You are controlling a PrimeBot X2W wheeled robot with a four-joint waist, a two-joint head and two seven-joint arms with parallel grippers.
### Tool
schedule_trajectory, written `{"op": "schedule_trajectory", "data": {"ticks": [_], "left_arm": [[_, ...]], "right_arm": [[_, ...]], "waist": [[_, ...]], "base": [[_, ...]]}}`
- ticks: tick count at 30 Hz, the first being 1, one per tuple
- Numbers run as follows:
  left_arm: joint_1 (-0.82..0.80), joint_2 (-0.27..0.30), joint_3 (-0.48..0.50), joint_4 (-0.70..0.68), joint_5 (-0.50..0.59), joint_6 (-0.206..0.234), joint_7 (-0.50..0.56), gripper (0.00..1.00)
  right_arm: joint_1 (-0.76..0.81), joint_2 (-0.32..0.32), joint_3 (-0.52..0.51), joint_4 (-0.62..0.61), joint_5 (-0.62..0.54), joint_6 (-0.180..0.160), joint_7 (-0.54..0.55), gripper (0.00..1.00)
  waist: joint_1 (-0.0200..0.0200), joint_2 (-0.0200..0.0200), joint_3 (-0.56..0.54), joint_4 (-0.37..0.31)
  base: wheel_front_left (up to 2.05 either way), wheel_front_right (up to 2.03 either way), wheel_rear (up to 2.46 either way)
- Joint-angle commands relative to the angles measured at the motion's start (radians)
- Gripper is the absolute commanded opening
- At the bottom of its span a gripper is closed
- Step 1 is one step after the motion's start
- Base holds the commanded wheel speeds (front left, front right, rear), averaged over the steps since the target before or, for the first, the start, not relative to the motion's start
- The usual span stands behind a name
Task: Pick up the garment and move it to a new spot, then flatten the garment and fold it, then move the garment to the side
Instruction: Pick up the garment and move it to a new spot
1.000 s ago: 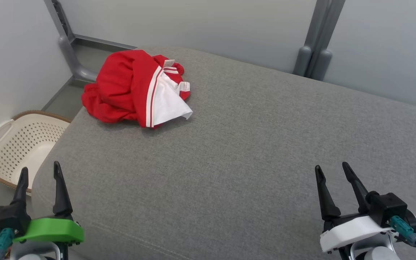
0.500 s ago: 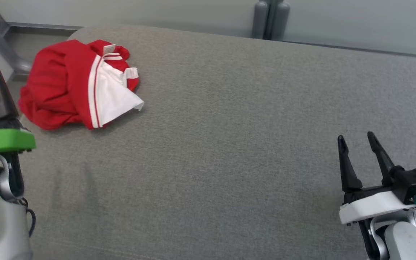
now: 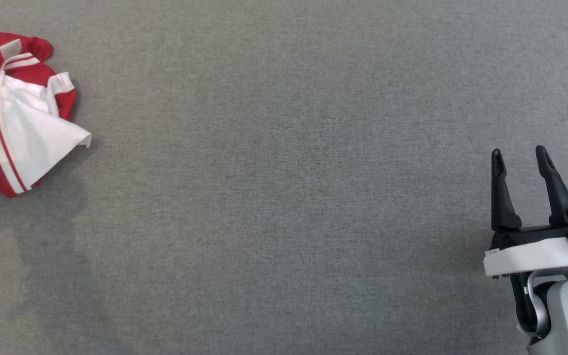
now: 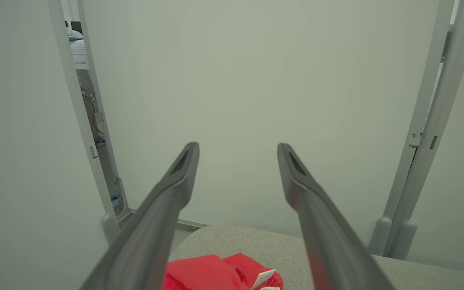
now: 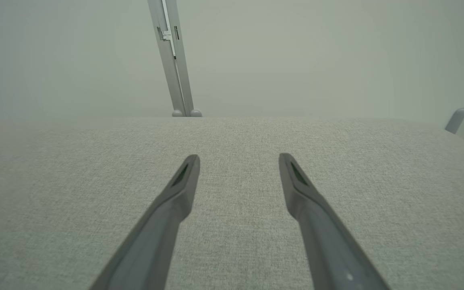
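The garment (image 3: 15, 116) is a crumpled red piece with a white panel and white stripes, lying at the left edge of the grey cushion in the head view. In the left wrist view its red folds and white tag (image 4: 216, 276) sit low between the fingers of my left gripper (image 4: 238, 150), which hovers above it, open and empty. My right gripper (image 3: 519, 157) stands open at the lower right of the head view, far from the garment, with nothing between its fingers. The right wrist view has that gripper (image 5: 239, 160) spread over bare cushion.
The grey fabric cushion (image 3: 284, 197) spreads wide between the garment and my right gripper. Pale wall panels with grey metal posts (image 4: 409, 225) (image 5: 175, 64) stand behind its far edge. A gap with cables (image 4: 95, 121) opens at the back left.
The camera has tilted down and swung right, so the garment now sits at the picture's left edge. My left gripper rose out of the head view. The right gripper kept its open stance.
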Motion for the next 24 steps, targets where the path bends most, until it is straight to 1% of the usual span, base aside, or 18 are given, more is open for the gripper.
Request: {"op": "schedule_trajectory", "data": {"ticks": [1, 7, 9, 11, 18, 23, 24], "left_arm": [[-0.027, 0.02, 0.004, 0.031, -0.012, -0.004, 0.014, 1.0], [-0.064, 0.081, -0.008, 0.182, 0.002, -0.004, 0.084, 1.0], [-0.06, 0.101, -0.017, 0.249, 0.008, 0.0, 0.146, 1.0], [-0.068, 0.112, -0.017, 0.281, -0.002, -0.003, 0.174, 1.0], [-0.076, 0.121, -0.042, 0.414, -0.027, -0.012, 0.373, 1.0], [-0.066, 0.115, -0.06, 0.46, -0.048, -0.019, 0.45, 1.0], [-0.061, 0.115, -0.063, 0.464, -0.051, -0.019, 0.455, 0.49]], "right_arm": [[-0.02, -0.004, -0.006, -0.008, -0.002, -0.001, -0.003, 1.0], [-0.026, -0.001, -0.013, -0.018, -0.002, -0.001, -0.003, 1.0], [-0.03, 0.0, -0.014, -0.015, -0.003, -0.001, -0.003, 1.0], [-0.032, 0.001, -0.014, -0.013, -0.004, -0.001, -0.003, 1.0], [-0.035, 0.0, -0.008, -0.006, -0.008, -0.001, -0.003, 1.0], [-0.035, 0.004, 0.002, -0.002, -0.009, -0.001, -0.003, 1.0], [-0.035, 0.005, 0.004, 0.0, -0.008, -0.001, -0.003, 1.0]], "waist": [[-0.0001, 0.0, 0.092, -0.08], [-0.0001, 0.0, 0.117, -0.086], [-0.0001, 0.0, 0.116, -0.086], [-0.0001, 0.0, 0.114, -0.085], [-0.0001, 0.0, 0.096, -0.079], [-0.0001, 0.0, 0.089, -0.083], [-0.0001, 0.0, 0.088, -0.085]], "base": [[0.0, 0.0, 0.0], [0.0, 0.0, 0.0], [0.0, 0.0, 0.0], [0.0, 0.0, 0.0], [0.0, 0.0, 0.0], [0.0, 0.0, 0.0], [0.0, 0.0, 0.0]]}}
